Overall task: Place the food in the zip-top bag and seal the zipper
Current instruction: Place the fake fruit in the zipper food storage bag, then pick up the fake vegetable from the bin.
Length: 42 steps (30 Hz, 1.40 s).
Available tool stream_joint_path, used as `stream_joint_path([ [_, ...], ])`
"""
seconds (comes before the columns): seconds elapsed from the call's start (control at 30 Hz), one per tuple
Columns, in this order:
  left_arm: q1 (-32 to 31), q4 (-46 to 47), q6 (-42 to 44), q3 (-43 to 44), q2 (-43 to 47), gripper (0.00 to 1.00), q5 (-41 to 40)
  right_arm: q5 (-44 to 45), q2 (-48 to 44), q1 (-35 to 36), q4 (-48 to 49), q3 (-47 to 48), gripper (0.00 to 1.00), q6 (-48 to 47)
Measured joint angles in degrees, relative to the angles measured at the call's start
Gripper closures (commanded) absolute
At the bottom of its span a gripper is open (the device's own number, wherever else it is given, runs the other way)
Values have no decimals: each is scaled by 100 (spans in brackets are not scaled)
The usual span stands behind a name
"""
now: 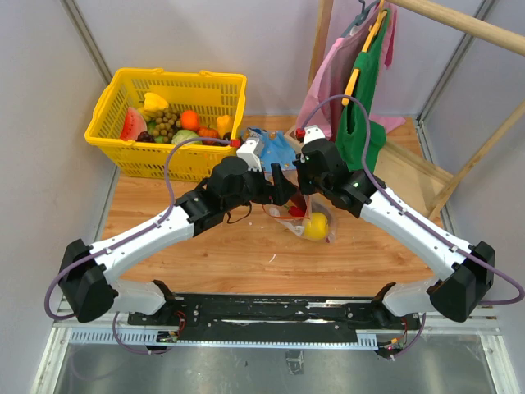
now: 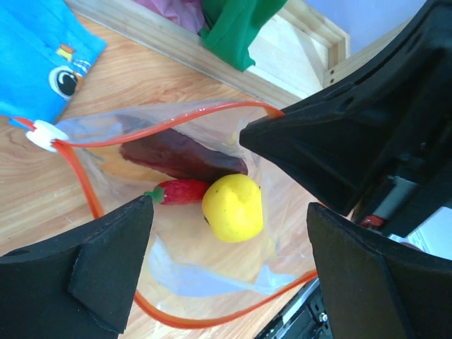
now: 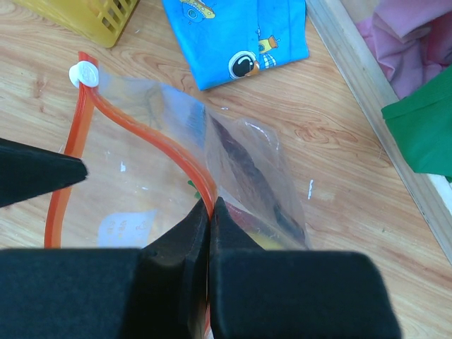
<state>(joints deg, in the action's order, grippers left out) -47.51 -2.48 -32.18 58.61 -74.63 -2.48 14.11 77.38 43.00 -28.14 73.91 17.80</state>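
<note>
A wooden table (image 1: 205, 254) has walls close on the left, back and right, and the two arms meet over its middle, leaving bare wood mostly toward the near edge. A yellow basket (image 1: 176, 75) of toy fruit fills the far left corner. A blue pouch (image 1: 275, 148) lies flat just behind the grippers. To the right, a green cloth (image 1: 361, 123) and a pink cloth (image 1: 328, 82) hang on hangers from a wooden rack (image 3: 360, 63) that borders that side. The clear bag (image 2: 176, 261) hangs from the right gripper over the centre of the table with its mouth spread open. The zipper (image 3: 56, 208) forms a wide red-orange loop, with a white slider (image 2: 44, 134) at the end nearest the pouch. Inside the bag are the lemon (image 2: 233, 207), the dark red slice (image 2: 176, 155) behind it, and a small red piece with a green stem (image 2: 180, 191) touching the lemon. The right gripper (image 3: 210, 206) is clenched on the zipper's far strand and holds that edge up. The left gripper (image 2: 229, 208) is spread wide and grips nothing. It hangs over the open mouth, one finger on each side of the lemon. The right gripper's black body crowds in close beside the left one, so the two have little room between them.
</note>
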Motion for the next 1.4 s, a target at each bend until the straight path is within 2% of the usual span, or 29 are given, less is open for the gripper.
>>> stream_joint_path([
  [0.3, 0, -1147, 149, 511, 446, 7, -785, -52, -55, -2, 4, -7, 99, 2],
  [0.53, 155, -2245, 581, 1425, 448, 6, -1484, -76, -70, -9, 20, -39, 99, 2],
  [0.77, 981, -3080, 1036, 2264, 293, 3, -1884, -81, -70, -11, 42, -52, 99, 0],
  [0.97, 1906, -3552, 1349, 2736, -44, 2, -1805, -79, -70, -11, 44, -52, 99, -4],
  [1.4, 3521, -4124, 1580, 4339, -1818, 2, -1329, -79, -68, -109, 46, -52, 99, -118],
])
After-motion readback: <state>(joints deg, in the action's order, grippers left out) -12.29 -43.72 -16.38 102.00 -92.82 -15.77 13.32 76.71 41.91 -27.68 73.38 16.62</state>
